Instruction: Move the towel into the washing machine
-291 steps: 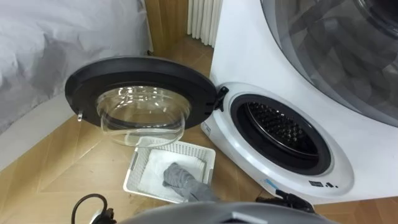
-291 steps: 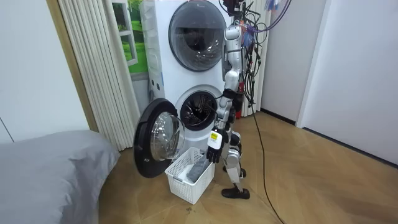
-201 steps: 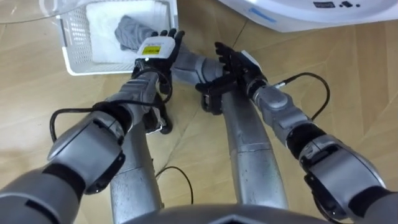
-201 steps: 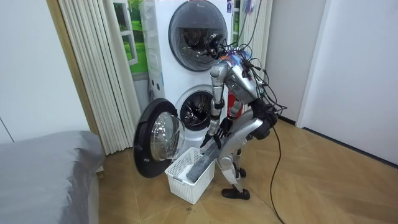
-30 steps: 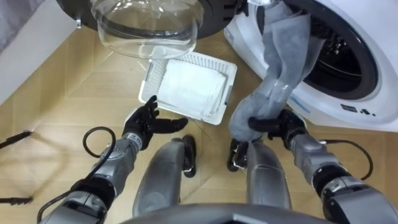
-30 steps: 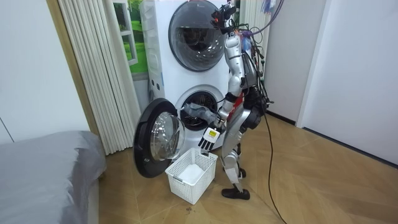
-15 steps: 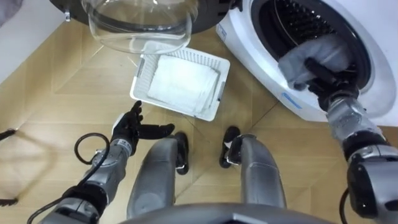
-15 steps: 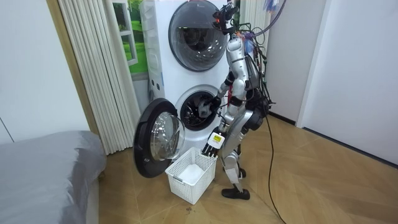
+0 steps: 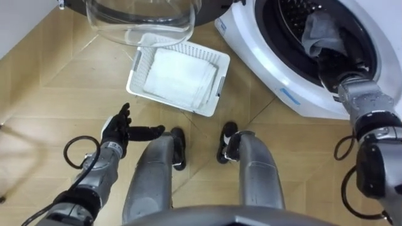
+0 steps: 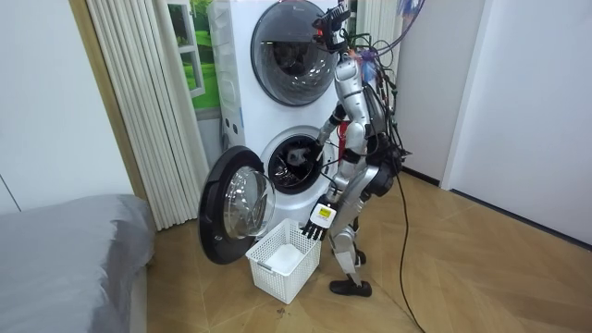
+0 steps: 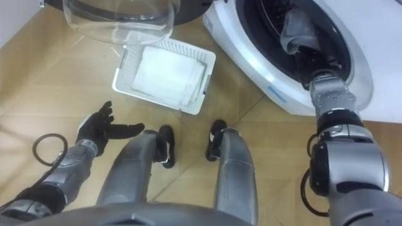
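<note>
Task is nearly done. The grey towel (image 9: 321, 32) is inside the drum (image 9: 290, 14) of the washing machine (image 9: 267, 72), bunched just past the opening's rim. The right hand (image 9: 333, 68) reaches into the drum just below the towel. It is dark against the dark interior, but it still grips the towel. Judged left to do: release, pull the arm out, maybe close the door (image 9: 141, 19), which stands wide open at the robot's left.

The left hand (image 9: 122, 130) is low over the wood floor (image 9: 50, 113), fingers spread, holding nothing. The white basket (image 9: 220, 80) sits on the floor between door and machine, holding a folded white cloth (image 9: 179, 75). It sits under the door, so it may block the door's swing. Nothing blocks the opening itself.
</note>
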### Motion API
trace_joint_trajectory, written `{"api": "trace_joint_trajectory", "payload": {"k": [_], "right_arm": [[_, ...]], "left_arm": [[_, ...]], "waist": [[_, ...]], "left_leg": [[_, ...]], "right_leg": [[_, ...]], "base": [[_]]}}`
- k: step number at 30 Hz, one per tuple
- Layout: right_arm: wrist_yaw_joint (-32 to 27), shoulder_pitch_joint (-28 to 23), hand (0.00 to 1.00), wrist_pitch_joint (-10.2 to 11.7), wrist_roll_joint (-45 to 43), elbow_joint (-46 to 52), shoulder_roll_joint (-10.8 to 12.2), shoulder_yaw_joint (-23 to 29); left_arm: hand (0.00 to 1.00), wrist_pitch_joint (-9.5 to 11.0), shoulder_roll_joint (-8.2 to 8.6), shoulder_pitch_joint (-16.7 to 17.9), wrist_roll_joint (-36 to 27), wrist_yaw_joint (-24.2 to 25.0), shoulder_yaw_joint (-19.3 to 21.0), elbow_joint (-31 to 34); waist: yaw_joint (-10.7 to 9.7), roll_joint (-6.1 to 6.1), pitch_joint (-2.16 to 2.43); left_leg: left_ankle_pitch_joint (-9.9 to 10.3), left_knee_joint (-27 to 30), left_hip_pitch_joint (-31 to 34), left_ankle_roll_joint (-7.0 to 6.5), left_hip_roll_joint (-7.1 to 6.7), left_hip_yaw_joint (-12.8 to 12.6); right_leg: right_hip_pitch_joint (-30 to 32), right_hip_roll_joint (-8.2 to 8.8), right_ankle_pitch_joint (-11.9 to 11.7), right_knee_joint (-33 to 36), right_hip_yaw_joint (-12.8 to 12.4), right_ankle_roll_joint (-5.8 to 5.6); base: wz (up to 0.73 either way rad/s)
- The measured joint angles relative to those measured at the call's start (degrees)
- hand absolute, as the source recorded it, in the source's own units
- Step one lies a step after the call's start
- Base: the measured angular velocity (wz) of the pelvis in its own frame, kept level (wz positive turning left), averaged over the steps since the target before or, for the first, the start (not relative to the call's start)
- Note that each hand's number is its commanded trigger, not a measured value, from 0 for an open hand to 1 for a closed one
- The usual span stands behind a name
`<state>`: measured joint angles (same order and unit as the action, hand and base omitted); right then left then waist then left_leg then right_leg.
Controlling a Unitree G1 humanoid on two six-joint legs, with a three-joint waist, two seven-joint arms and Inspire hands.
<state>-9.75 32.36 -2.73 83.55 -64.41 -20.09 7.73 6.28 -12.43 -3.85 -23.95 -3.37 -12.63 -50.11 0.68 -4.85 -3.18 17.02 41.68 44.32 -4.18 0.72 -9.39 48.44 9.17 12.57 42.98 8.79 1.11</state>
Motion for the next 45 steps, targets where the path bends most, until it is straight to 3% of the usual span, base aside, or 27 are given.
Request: {"api": "trace_joint_trajectory", "payload": {"k": [6,18,23,26,30,35,36,40,45], "right_arm": [[-5.8,2.9,0.00,-1.2,4.2,-0.1,0.0,2.8],[-8.5,4.9,0.00,-1.0,6.8,-2.8,0.0,7.1],[-8.5,4.5,0.00,-0.2,6.8,-2.8,0.0,7.2],[-7.4,3.3,0.00,1.8,7.1,-2.8,0.0,7.4],[-4.6,0.0,0.00,3.2,8.3,-2.8,0.0,7.6],[1.4,-7.0,0.00,3.9,4.7,-4.7,0.2,6.6],[3.7,-9.3,0.00,4.0,2.2,-6.3,0.4,4.9],[9.3,-18.0,0.00,4.7,-11.0,-9.9,2.8,-1.3],[11.4,-25.5,0.00,4.9,-32.1,-11.7,5.0,-9.7]], "left_arm": [[0.00,0.0,0.65,0.3,4.2,-2.3,1.3,0.8],[0.00,-2.3,0.64,0.9,6.6,-2.5,1.5,0.7],[0.00,-3.6,0.98,0.6,8.4,-2.5,2.0,0.2],[0.00,-3.9,1.16,0.5,8.4,-1.9,2.0,-1.1],[0.00,-3.6,1.08,1.0,9.2,-0.8,2.7,-2.8],[0.00,-3.7,1.12,0.9,11.3,0.6,3.6,-6.0],[0.00,-3.7,1.18,1.1,12.2,1.1,3.6,-7.4],[0.00,-3.1,1.19,2.1,13.6,1.8,3.8,-10.6],[0.00,-2.3,1.16,3.2,15.7,1.8,4.0,-12.1]], "waist": [[-2.2,-0.36,-0.06],[-1.6,-0.09,-0.02],[-0.7,0.90,-0.09],[0.9,2.35,-0.21],[2.9,3.28,-0.08],[3.0,3.51,0.02],[3.0,3.55,0.05],[2.6,4.13,1.40],[2.7,4.23,1.74]], "left_leg": [[0.0,0.0,-0.1,-1.04,-1.46,-0.9],[0.2,0.1,0.0,-1.61,-1.50,-1.2],[0.2,0.0,-0.8,-1.61,-1.42,-1.2],[0.3,-0.8,-2.7,-1.58,-1.00,-1.3],[-0.1,-3.7,-6.3,-1.20,-0.85,-1.3],[-1.1,-8.6,-11.7,-0.66,-1.41,0.3],[-1.1,-10.1,-13.8,-0.57,-1.28,0.4],[-1.6,-14.6,-19.5,0.13,-0.65,1.6],[-1.8,-17.3,-24.3,0.49,-0.18,2.0]], "right_leg": [[0.8,1.75,0.7,1.8,-0.8,-1.06],[0.8,1.85,0.7,1.8,-1.0,-1.57],[0.0,1.79,0.6,1.7,-0.9,-1.55],[-2.0,1.25,0.3,0.3,-0.8,-1.54],[-5.6,0.66,0.0,-2.5,-0.5,-1.54],[-11.7,0.30,-0.2,-7.3,1.0,-1.98],[-14.0,-0.23,-0.3,-8.8,1.1,-2.17],[-21.1,-1.83,-1.4,-15.4,3.0,-2.34],[-27.0,-3.13,-1.9,-20.1,4.1,-2.24]], "base": [[0.06],[0.00],[-0.01],[-0.07],[-0.03],[0.10],[-0.05],[0.01],[-0.01]]}}
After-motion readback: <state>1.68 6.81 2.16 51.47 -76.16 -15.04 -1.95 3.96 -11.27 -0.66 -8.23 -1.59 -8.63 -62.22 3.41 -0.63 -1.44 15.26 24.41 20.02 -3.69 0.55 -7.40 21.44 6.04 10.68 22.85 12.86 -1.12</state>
